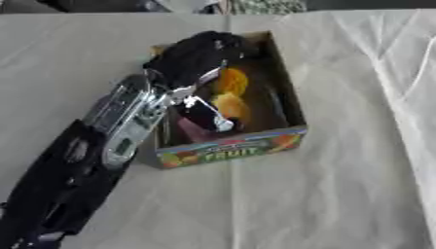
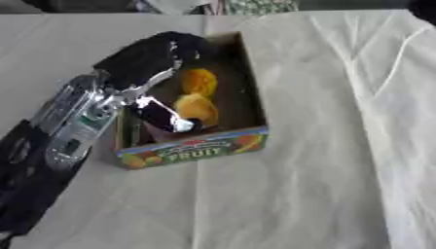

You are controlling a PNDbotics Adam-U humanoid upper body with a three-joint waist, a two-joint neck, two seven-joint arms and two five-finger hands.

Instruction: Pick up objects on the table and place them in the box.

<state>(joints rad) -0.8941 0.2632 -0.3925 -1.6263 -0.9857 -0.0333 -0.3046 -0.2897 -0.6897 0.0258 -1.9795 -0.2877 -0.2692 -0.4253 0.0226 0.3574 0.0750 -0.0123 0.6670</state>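
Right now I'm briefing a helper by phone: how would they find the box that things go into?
On the cloth-covered table, look at the middle, where the robot's left hand reaches in from the left. Under that hand sits an open cardboard box holding orange pieces. Its near wall bears a colourful label reading FRUIT, and it is the only box there.

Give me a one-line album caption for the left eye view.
Robot's left hand reaches into the fruit box, over orange pieces.

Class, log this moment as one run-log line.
left hand: over cardboard fruit box, fingers unclear | box: two orange pieces inside | right hand: just in view at the top right corner
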